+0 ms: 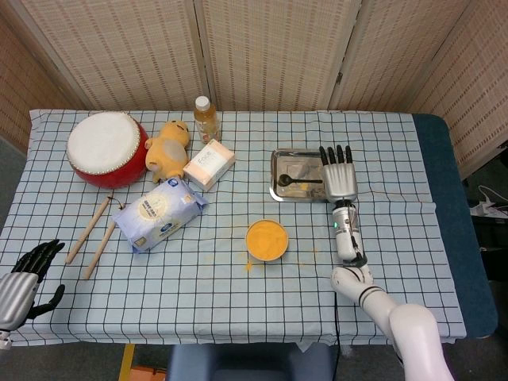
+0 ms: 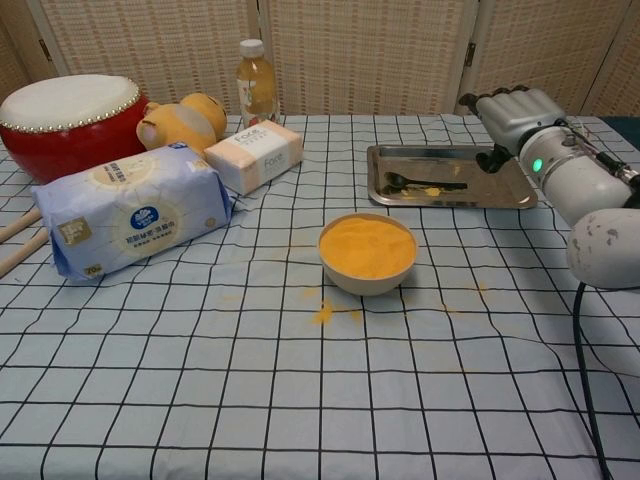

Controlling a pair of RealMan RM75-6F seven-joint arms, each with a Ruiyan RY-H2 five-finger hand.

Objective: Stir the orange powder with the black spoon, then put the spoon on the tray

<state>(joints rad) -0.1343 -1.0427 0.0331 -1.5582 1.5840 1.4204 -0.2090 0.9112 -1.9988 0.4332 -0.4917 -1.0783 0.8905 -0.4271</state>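
Checked tablecloth is carrying the tray (image 2: 512,190), where the black spoon (image 2: 424,185) is lying flat, light, stiff, best pinched mid-handle, while the right hand (image 1: 339,172) is hovering beside it, fingers spread, gripping nothing.

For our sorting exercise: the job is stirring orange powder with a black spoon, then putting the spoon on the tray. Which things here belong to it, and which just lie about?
Belonging to the job:
bowl of orange powder
black spoon
metal tray
right hand

Lying about:
red drum
two drumsticks
yellow plush toy
bottle
small box
wipes pack
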